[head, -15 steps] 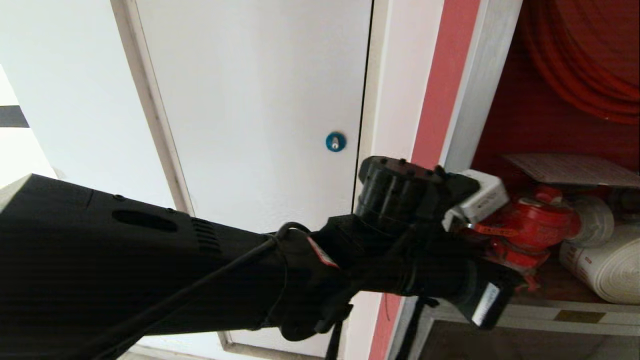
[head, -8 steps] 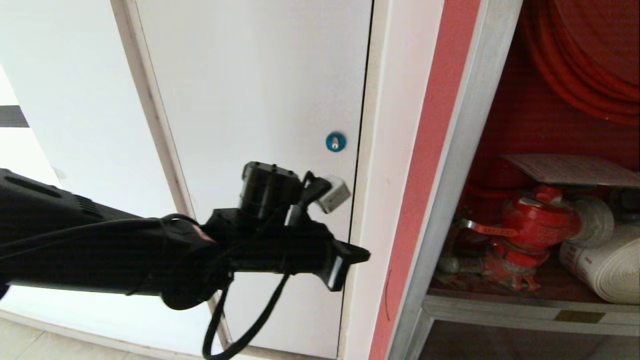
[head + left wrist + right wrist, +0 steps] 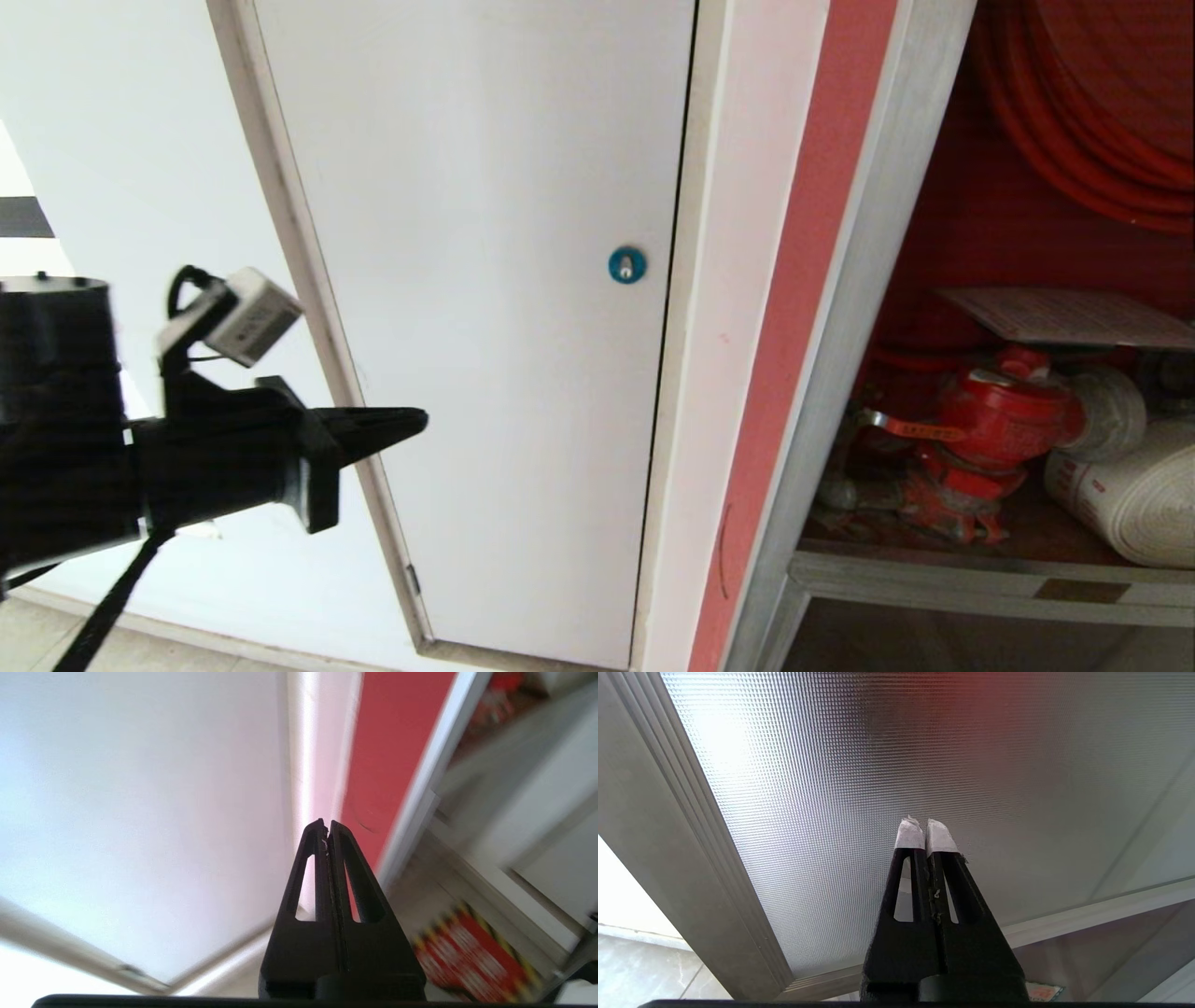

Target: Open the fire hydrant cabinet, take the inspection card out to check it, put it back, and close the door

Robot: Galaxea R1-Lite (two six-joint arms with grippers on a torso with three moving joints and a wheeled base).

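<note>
White wall panel beside open cabinet: left gripper, pinched closed w/ nothing, hanging near it; card inside, so door-closing's next imo.

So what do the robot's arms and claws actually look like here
The left arm is matte black and bulky, with a black cable hanging below it and a small white camera box with a printed label on top. Its left claw has two slim black tapered fingers with long slots. The right claw is the same shape, but its fingertips are wrapped in white tape.
</note>
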